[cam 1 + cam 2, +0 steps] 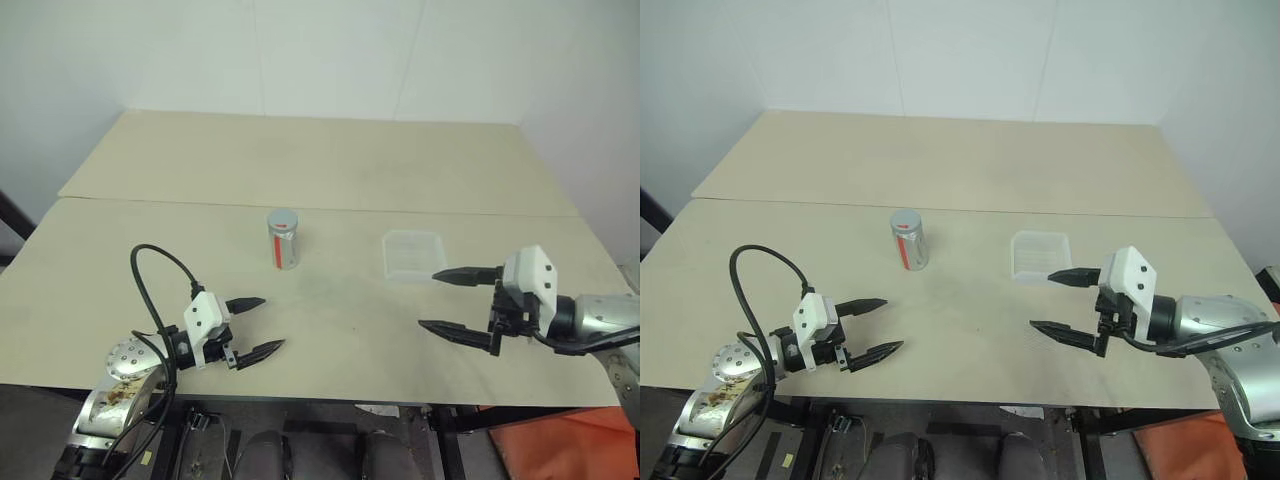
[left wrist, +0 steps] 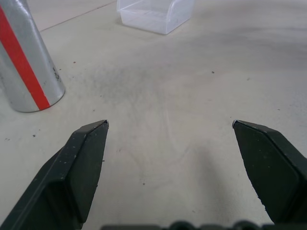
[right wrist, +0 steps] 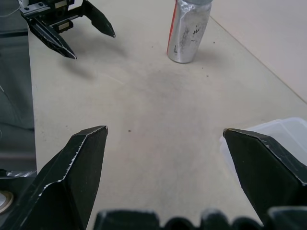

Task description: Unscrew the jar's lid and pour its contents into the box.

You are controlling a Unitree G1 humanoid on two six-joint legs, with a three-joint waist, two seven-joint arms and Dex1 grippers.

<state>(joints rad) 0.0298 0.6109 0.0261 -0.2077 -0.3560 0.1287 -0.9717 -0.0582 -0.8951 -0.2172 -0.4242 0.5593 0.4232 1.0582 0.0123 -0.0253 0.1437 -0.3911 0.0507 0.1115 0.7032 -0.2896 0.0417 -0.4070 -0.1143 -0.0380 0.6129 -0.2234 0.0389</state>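
Jar (image 1: 283, 239) upright on table (image 1: 330, 160), lid (image 1: 283, 218) on; clear box (image 1: 413, 255) nearby. Left gripper (image 1: 259, 325) & right gripper (image 1: 447, 301) spread wide, holding nothing.

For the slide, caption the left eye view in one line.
Both grippers, left and right, hang open above the table; the lidded jar stands upright left of the clear box.
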